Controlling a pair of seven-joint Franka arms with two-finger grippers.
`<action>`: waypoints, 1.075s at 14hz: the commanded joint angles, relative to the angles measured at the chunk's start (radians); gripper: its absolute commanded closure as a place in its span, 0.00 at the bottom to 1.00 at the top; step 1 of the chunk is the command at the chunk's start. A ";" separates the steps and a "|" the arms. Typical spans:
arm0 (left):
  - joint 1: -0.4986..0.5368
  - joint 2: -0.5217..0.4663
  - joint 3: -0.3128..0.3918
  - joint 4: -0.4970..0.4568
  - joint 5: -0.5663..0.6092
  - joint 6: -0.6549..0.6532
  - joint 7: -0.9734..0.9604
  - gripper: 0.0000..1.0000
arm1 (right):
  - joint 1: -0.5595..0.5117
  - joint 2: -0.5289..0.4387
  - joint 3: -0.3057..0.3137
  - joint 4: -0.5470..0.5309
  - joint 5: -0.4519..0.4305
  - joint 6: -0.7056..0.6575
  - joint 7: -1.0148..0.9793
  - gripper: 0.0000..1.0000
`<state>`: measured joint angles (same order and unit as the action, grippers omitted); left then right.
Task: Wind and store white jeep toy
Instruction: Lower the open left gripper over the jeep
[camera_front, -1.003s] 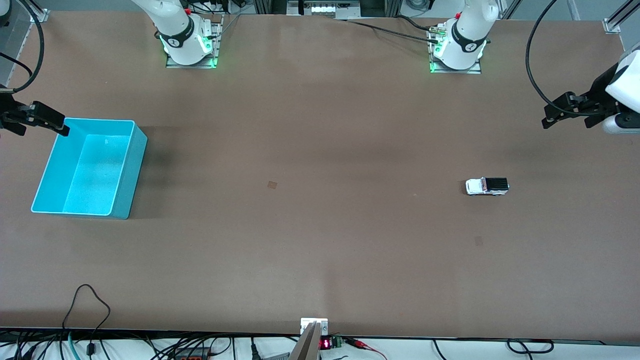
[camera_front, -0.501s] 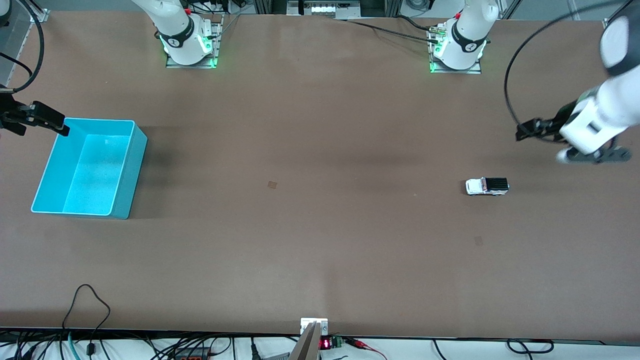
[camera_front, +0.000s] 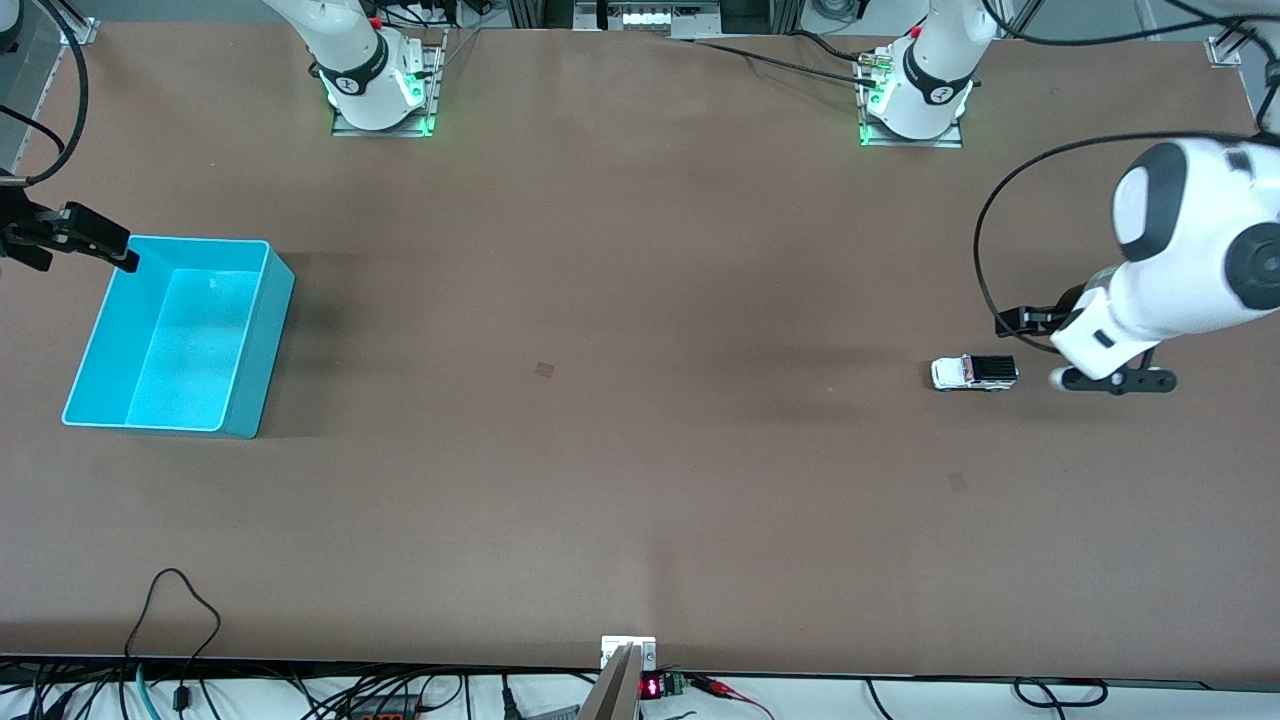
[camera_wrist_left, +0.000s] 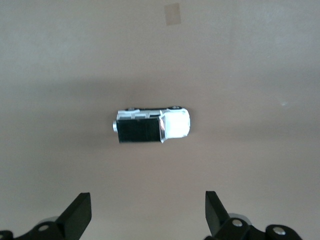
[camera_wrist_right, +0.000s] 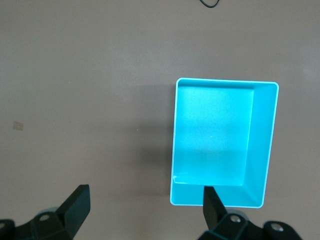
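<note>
winding is not yet happening: white jeep toy (camera_front: 974, 373) is sitting untouched at right of frame, left pincer (camera_front: 1085, 350) hanging released beside it, right pincer (camera_front: 95, 243) waiting released by the empty turquoise bin (camera_front: 245, 405).

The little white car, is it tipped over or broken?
No. The white jeep toy sits upright on its wheels on the table, whole, apart from the empty turquoise bin. The open left gripper hangs near it; the open right gripper waits by the bin. Nothing looks odd.
</note>
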<state>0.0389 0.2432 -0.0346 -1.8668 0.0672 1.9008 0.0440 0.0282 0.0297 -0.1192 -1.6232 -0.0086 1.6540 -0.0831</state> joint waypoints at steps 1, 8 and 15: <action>0.006 0.045 -0.001 0.000 0.025 0.050 0.188 0.00 | -0.004 -0.005 0.004 0.011 0.004 -0.014 0.011 0.00; 0.076 0.097 -0.021 -0.115 0.025 0.314 0.794 0.00 | -0.004 -0.005 0.004 0.011 0.002 -0.016 0.009 0.00; 0.093 0.125 -0.024 -0.144 0.022 0.323 1.285 0.00 | -0.004 -0.005 0.004 0.011 0.002 -0.016 0.009 0.00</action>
<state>0.1185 0.3668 -0.0432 -2.0008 0.0785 2.2102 1.2289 0.0283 0.0294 -0.1191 -1.6231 -0.0085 1.6539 -0.0831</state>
